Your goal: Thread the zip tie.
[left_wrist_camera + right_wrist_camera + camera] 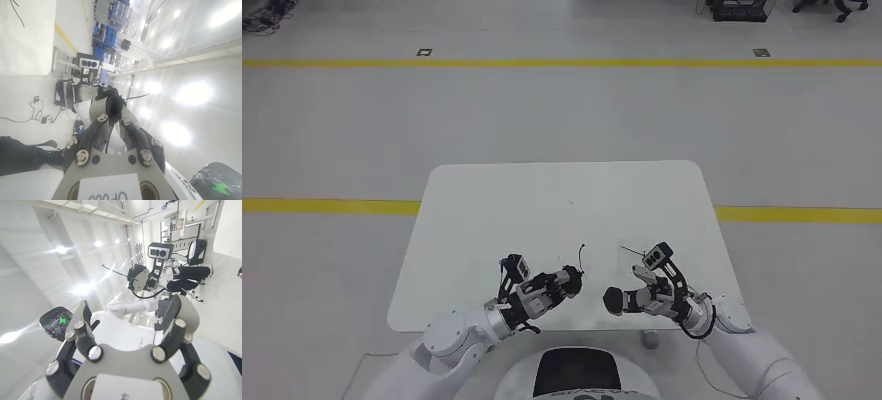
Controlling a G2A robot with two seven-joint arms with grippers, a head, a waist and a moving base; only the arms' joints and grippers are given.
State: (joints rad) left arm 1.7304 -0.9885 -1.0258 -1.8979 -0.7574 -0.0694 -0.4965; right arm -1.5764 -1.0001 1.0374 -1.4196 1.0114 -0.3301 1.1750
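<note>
Left gripper (111,98) is pinching the zip tie (138,96) at six o'clock over white table (562,200); right gripper (130,300) is gaping; yellow-lined floor (542,120) is surrounding.

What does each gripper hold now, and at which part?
The left gripper pinches the zip tie along its strap, both ends free. The right gripper is open, empty.

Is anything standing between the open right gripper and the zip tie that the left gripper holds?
Nothing visible does. In the right wrist view, the right gripper, jaws open, faces the zip tie, clamped in the left gripper, with only open air between them.
</note>
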